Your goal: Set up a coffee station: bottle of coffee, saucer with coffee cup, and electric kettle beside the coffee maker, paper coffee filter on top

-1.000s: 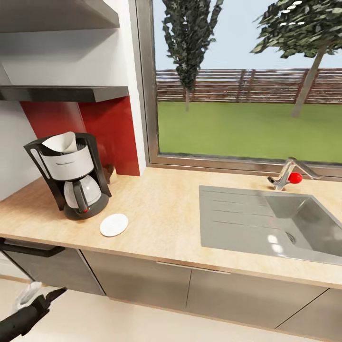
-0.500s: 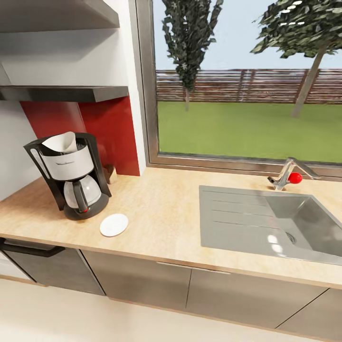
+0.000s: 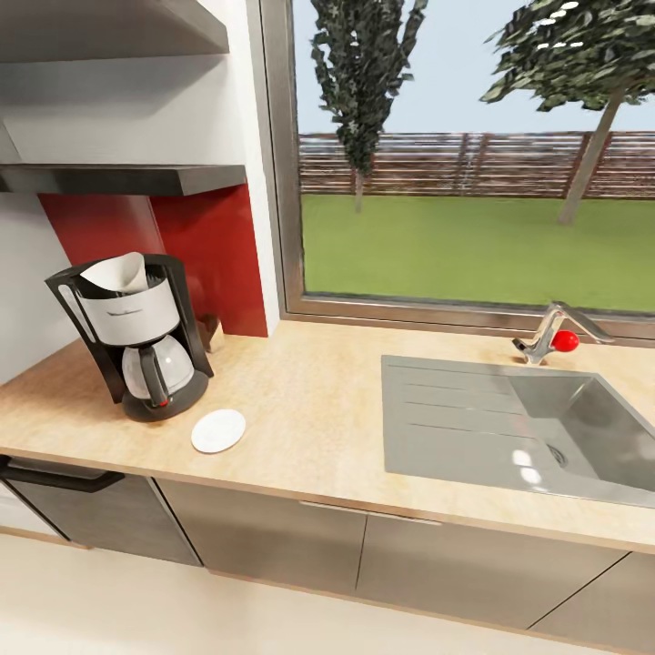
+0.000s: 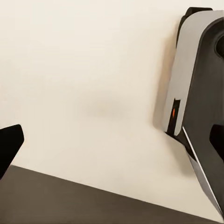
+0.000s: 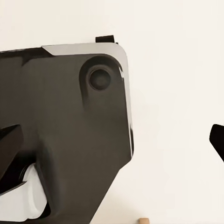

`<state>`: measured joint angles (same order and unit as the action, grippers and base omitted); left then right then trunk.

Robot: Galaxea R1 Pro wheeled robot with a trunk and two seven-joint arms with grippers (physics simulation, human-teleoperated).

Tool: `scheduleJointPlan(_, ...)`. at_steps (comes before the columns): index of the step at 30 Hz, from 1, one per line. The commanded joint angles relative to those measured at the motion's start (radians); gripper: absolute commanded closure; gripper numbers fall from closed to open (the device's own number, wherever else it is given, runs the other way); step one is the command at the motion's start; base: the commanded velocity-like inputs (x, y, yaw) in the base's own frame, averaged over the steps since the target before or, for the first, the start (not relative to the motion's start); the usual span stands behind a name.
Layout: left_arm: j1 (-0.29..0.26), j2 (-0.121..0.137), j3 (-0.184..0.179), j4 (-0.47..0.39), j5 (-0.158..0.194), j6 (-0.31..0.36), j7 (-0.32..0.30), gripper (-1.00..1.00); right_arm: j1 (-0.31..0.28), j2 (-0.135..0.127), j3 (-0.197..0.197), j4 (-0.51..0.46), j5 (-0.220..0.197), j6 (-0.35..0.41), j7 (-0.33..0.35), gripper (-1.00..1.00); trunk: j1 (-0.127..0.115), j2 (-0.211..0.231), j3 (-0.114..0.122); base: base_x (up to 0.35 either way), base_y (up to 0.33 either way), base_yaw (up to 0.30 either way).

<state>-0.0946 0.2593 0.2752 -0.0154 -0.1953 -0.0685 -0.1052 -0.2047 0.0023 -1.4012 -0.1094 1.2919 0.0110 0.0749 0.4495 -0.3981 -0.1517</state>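
The coffee maker (image 3: 136, 338) stands at the left of the countertop (image 3: 309, 409), with a white paper coffee filter (image 3: 118, 271) sitting in its top. The saucer (image 3: 218, 430) lies flat just to its front right, with nothing on it. Behind the machine, against the red wall panel, stands the small bottle of coffee (image 3: 213, 333). Above is the kitchen shelf (image 3: 127, 177). The coffee cup and the electric kettle are out of view. My left gripper (image 4: 112, 142) and right gripper (image 5: 112, 140) both hang open over pale floor, with nothing between the fingers.
A steel sink (image 3: 518, 428) with a tap (image 3: 550, 332) fills the counter's right half under a large window. Grey cabinet fronts (image 3: 273, 537) run below the worktop. A thicker grey shelf (image 3: 109, 27) hangs higher up. My own dark base (image 5: 60, 130) lies under the right gripper.
One second ago my left arm's tip, with something whitish at it, showed at the head view's lower left corner; it has dropped out of that view. The counter's things have not moved.
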Motion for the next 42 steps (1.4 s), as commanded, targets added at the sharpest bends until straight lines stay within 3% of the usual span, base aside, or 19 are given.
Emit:
scheduleJointPlan(1, -0.001, 0.000, 0.009, 0.001, -0.010, -0.004, -0.002, -1.00, -0.001, 0.000, -0.009, -0.002, 0.008, 0.001, 0.006, -1.00, 0.001, -0.002, -0.002, 0.000, 0.000, 0.000)
scheduleJointPlan(3, -0.001, -0.016, 0.009, 0.002, -0.009, -0.004, 0.000, -1.00, -0.001, 0.001, -0.009, -0.002, 0.007, 0.001, 0.006, -1.00, 0.001, -0.002, -0.002, 0.000, 0.000, 0.000)
scheduleJointPlan(4, -0.001, -0.065, 0.010, 0.000, -0.009, -0.006, 0.001, -1.00, -0.001, 0.000, -0.010, -0.003, 0.007, 0.001, 0.003, -1.00, 0.001, -0.002, -0.002, 0.000, 0.000, 0.000)
scheduleJointPlan(5, -0.001, -0.074, 0.010, 0.000, -0.009, -0.006, 0.001, -1.00, -0.001, 0.000, -0.010, -0.004, 0.006, 0.001, 0.003, -1.00, 0.001, -0.002, -0.002, 0.000, 0.000, 0.000)
scheduleJointPlan(8, -0.001, -0.138, 0.012, -0.005, -0.007, -0.008, 0.001, -1.00, -0.001, -0.003, -0.011, -0.005, 0.006, 0.001, 0.002, -1.00, 0.001, -0.002, -0.002, 0.000, 0.000, -0.071)
scheduleJointPlan(11, -0.001, -0.185, 0.015, -0.008, -0.006, -0.008, 0.001, -1.00, -0.001, -0.003, -0.011, -0.005, 0.006, 0.001, 0.003, -1.00, 0.001, -0.002, -0.001, 0.000, 0.000, -0.189)
scheduleJointPlan(14, -0.001, -0.210, 0.016, -0.009, -0.005, -0.008, 0.001, -1.00, -0.001, -0.003, -0.010, -0.005, 0.006, 0.001, 0.003, -1.00, 0.001, -0.002, 0.001, 0.000, 0.000, -0.234)
scheduleJointPlan(42, -0.001, -0.217, 0.011, -0.011, -0.008, -0.008, 0.001, -1.00, -0.001, -0.002, -0.006, -0.003, 0.007, 0.001, 0.003, -1.00, 0.001, -0.002, 0.003, 0.000, 0.000, -0.258)
